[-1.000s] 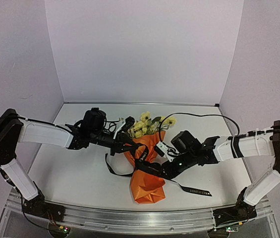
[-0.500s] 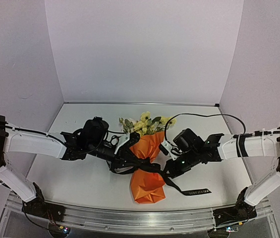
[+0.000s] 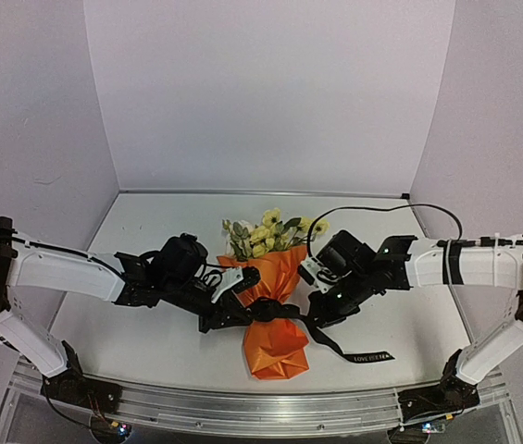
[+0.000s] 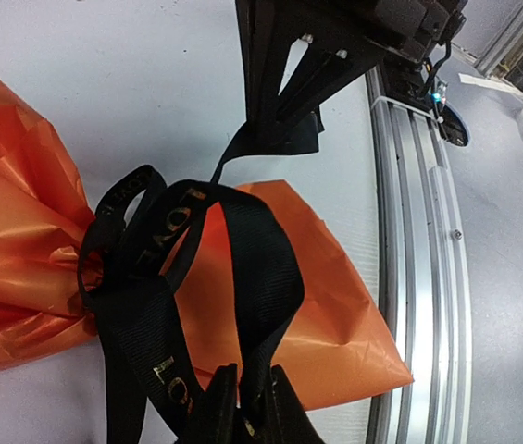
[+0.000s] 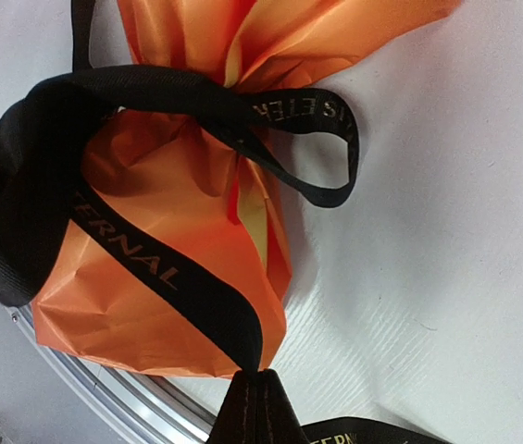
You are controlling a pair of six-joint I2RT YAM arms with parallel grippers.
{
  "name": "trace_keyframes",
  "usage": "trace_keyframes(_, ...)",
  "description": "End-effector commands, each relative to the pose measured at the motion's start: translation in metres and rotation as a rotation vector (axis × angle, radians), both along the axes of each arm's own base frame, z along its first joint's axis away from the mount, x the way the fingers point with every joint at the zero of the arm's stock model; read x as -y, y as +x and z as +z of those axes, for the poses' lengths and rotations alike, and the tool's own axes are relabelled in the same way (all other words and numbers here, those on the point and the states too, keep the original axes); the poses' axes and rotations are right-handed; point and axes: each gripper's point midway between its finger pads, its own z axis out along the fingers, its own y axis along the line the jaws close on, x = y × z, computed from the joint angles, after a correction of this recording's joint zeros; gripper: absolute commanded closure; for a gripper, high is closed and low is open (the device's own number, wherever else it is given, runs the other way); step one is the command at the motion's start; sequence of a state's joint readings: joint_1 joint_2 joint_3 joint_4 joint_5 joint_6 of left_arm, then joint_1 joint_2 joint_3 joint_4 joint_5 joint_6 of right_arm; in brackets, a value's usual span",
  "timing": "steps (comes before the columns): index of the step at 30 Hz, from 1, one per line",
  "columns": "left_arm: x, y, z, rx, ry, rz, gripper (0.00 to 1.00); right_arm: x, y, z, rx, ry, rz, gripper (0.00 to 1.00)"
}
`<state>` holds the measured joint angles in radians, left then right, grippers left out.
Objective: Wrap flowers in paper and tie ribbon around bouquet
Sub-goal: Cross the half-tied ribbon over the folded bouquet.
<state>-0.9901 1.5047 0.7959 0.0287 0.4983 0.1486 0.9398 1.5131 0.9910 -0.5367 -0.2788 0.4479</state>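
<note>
Ribbon (image 5: pixel 141 250) is looped around the narrow middle of the bouquet (image 3: pixel 275 347), which lies on the table (image 3: pixel 150 347) between both arms. The left gripper (image 4: pixel 245 407) and the right gripper (image 5: pixel 254 398) each pinch one strand of it.

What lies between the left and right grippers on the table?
The bouquet: its cinched middle, bound by the ribbon, sits between the left gripper and right gripper, whose jaws pinch that ribbon. The top view shows this.
</note>
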Motion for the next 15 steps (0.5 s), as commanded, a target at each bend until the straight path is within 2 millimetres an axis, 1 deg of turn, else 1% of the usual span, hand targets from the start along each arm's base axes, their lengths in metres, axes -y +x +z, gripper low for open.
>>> trace_keyframes(1,-0.014,0.0,-0.013,-0.025,0.074,0.056,0.82,-0.005,-0.001,0.002,0.005,-0.036,0.024,1.0)
trace_keyframes(3,-0.016,0.003,-0.013,-0.018,0.083,0.073,0.77,-0.007,-0.002,0.001,-0.007,-0.033,0.035,1.0)
trace_keyframes(6,-0.018,0.003,-0.003,0.001,0.055,0.081,0.72,-0.011,-0.004,0.001,-0.024,-0.022,0.05,1.0)
trace_keyframes(9,-0.02,0.001,0.018,0.038,-0.012,0.081,0.65,-0.014,-0.006,0.002,-0.026,-0.016,0.067,1.0)
trace_keyframes(13,-0.026,-0.005,0.058,0.095,-0.127,0.067,0.57,-0.019,-0.007,0.002,-0.037,-0.008,0.079,1.0)
trace_keyframes(15,-0.031,-0.004,0.072,0.123,-0.156,0.081,0.53,-0.022,-0.007,0.002,-0.04,-0.007,0.081,1.0)
